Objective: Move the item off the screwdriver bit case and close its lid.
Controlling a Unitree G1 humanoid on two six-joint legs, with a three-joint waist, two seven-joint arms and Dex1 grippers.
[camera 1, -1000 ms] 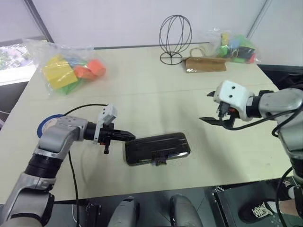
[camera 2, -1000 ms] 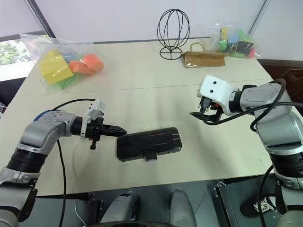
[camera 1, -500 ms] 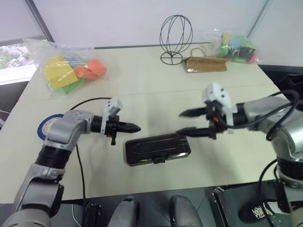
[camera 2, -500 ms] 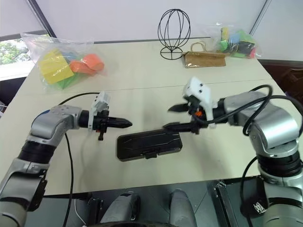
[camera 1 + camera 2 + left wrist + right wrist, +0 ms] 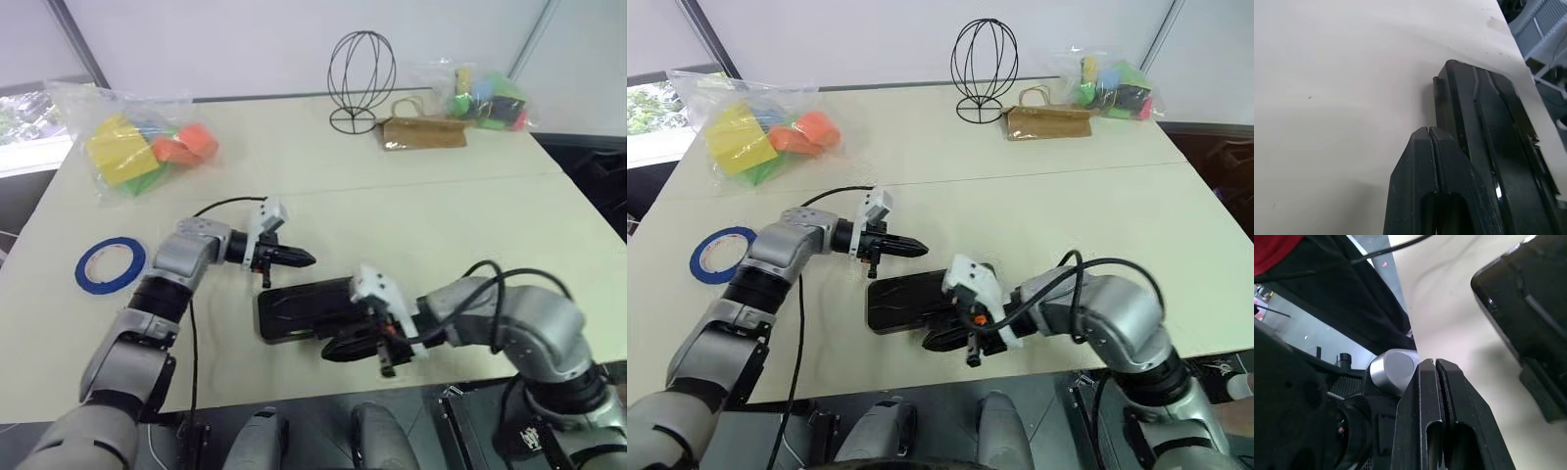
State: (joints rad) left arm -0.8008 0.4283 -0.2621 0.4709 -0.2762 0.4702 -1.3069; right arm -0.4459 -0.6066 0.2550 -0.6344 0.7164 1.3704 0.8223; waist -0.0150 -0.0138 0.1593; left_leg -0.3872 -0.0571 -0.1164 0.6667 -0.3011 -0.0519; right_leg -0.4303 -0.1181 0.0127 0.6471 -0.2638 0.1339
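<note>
The screwdriver bit case [image 5: 284,318] lies flat near the table's front edge, with its dark lid [image 5: 911,294] down on it. The item, a blue tape ring [image 5: 110,264], lies on the table far to the left of the case. My left gripper [image 5: 306,259] is shut and empty, its tips just over the case's far edge; the left wrist view has the case [image 5: 1488,112] right beside the fingertips [image 5: 1422,147]. My right gripper [image 5: 330,350] is shut and empty, low along the case's front edge, near the small latch [image 5: 1540,391].
A bag of colourful blocks [image 5: 137,147] sits at the back left. A wire stand [image 5: 362,78], a brown pouch [image 5: 426,134] and a second bag of blocks [image 5: 485,98] stand at the back right. A black cable [image 5: 211,208] loops over the left arm.
My right gripper swung from the right side down to the case's front edge and went from open to shut. My left gripper slid right, from the case's left end to its far edge.
</note>
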